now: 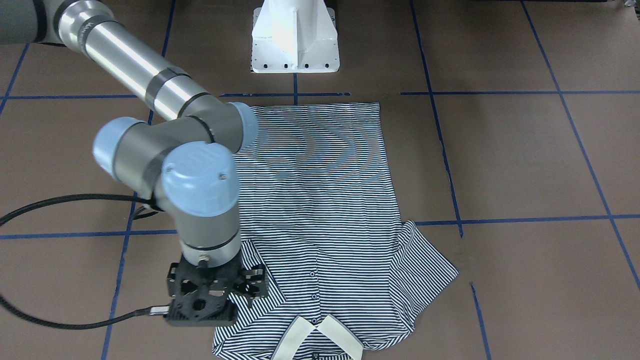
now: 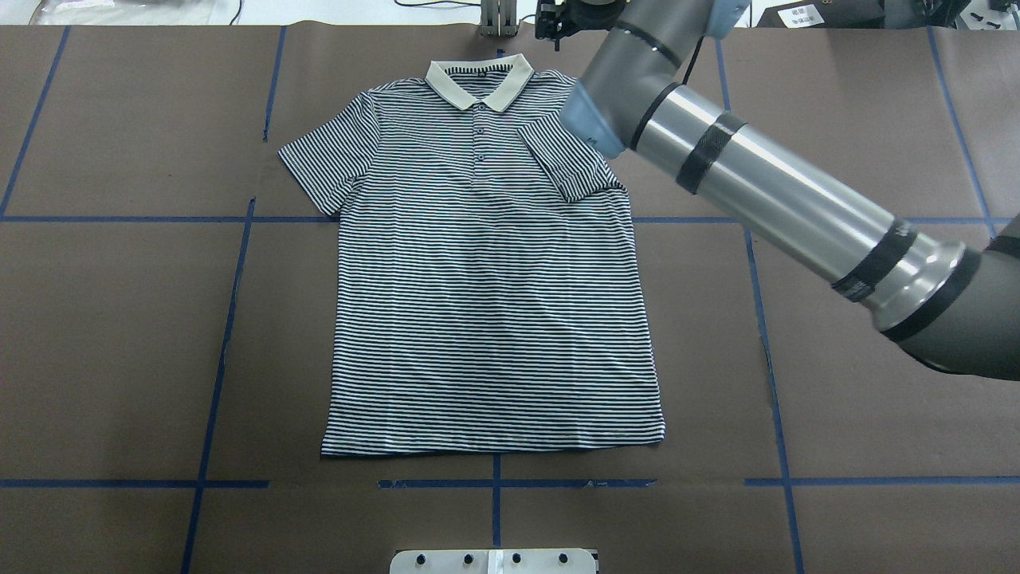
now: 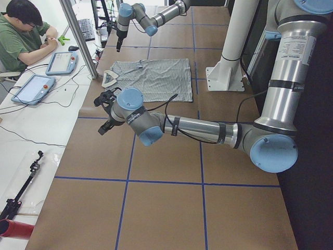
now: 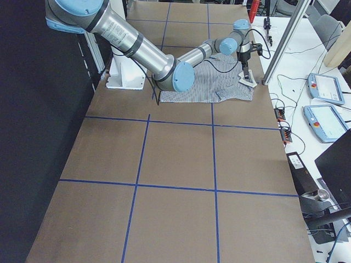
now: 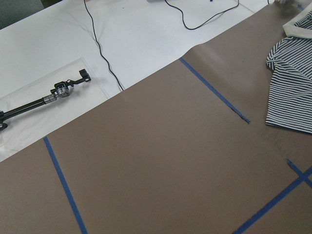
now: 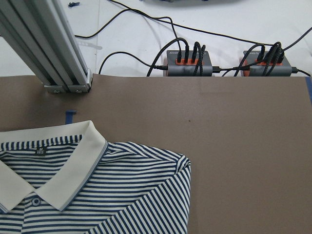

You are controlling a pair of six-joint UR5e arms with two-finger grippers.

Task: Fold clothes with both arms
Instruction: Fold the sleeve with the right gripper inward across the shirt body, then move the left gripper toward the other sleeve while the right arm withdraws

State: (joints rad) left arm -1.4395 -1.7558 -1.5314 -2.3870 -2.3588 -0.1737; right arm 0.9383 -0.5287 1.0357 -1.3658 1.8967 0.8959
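Observation:
The striped polo shirt point(image 2: 486, 303) lies flat and face up on the brown table, cream collar point(image 2: 478, 80) toward the far edge. One sleeve point(image 2: 570, 159) is folded inward over the chest; the other sleeve point(image 2: 319, 159) lies spread out. My right gripper point(image 1: 215, 292) hangs above the table beside the collar and the folded sleeve. Its linkages stand spread, so it looks open and holds nothing; its fingertips are hidden. The right wrist view shows the collar point(image 6: 73, 170) and shoulder below. My left gripper point(image 3: 104, 112) shows only in the exterior left view, off the shirt; it is open.
The white pedestal point(image 1: 295, 40) stands behind the shirt's hem. An aluminium post point(image 6: 48, 48) and cabled boxes point(image 6: 187, 66) sit at the table's far edge. An operator point(image 3: 21, 36) and tablets point(image 3: 62, 62) are at the white bench. A black tool point(image 5: 44, 100) lies there.

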